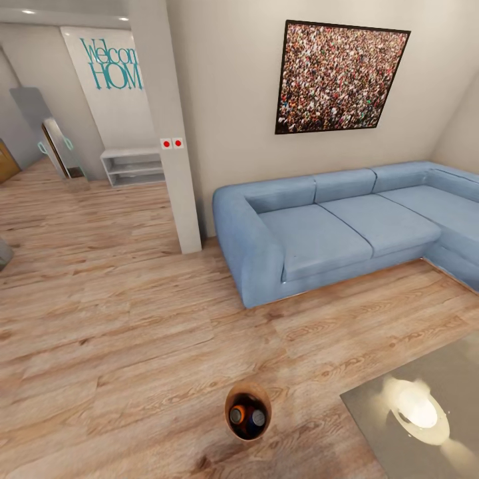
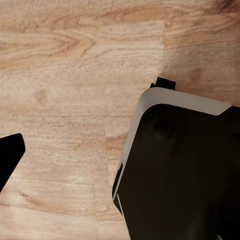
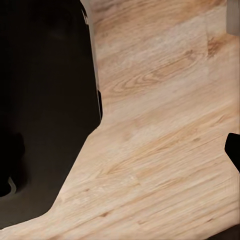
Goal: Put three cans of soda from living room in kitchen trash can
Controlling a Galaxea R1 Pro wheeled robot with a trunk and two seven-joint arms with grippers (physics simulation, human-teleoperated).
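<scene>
Two can tops (image 1: 247, 417) inside shadowed bin (image 1: 231, 400)

A long light-blue corner sofa (image 1: 346, 219) sits against the wall under a framed crowd picture (image 1: 339, 78), with a glass-topped low table (image 1: 426, 412) near it catching a lamp's bright reflection. Past the white pillar (image 1: 174, 133) with two red buttons, a low white shelf (image 1: 133, 166) stands beneath teal "Welcome Home" lettering (image 1: 114, 65), all on a pale wood floor (image 1: 120, 332)
</scene>
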